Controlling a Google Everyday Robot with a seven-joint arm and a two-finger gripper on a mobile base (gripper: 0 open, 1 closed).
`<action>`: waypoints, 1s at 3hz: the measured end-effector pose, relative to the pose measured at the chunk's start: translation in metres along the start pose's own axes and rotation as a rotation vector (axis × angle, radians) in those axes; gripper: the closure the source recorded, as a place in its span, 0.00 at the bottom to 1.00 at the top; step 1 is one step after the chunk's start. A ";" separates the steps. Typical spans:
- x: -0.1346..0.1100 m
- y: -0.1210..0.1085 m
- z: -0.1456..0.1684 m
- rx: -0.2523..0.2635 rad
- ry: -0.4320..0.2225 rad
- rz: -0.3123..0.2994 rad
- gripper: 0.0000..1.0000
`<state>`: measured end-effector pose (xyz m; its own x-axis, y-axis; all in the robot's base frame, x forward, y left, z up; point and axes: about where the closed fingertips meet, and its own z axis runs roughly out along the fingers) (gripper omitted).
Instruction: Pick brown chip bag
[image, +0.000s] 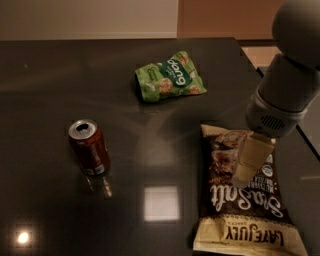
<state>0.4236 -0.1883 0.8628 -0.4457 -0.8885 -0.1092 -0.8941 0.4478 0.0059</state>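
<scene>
The brown chip bag (242, 200) lies flat on the dark table (60, 75) at the front right, dark brown with cream ends and white "Sea Salt" script. My gripper (248, 163) hangs from the grey arm (285, 95) at the right and sits directly over the bag's upper half, its cream fingers (252, 157) pointing down at the bag. I cannot tell if it touches the bag.
A green snack bag (169, 76) lies at the back centre. A red soda can (89, 147) stands upright at the left. The table's right edge (260, 75) runs just beside the arm.
</scene>
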 end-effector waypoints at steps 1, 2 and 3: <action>-0.004 0.002 0.008 -0.021 0.016 0.017 0.00; -0.007 0.004 0.013 -0.034 0.025 0.026 0.18; -0.009 0.004 0.015 -0.042 0.025 0.027 0.41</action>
<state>0.4250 -0.1769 0.8493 -0.4700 -0.8787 -0.0838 -0.8827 0.4673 0.0503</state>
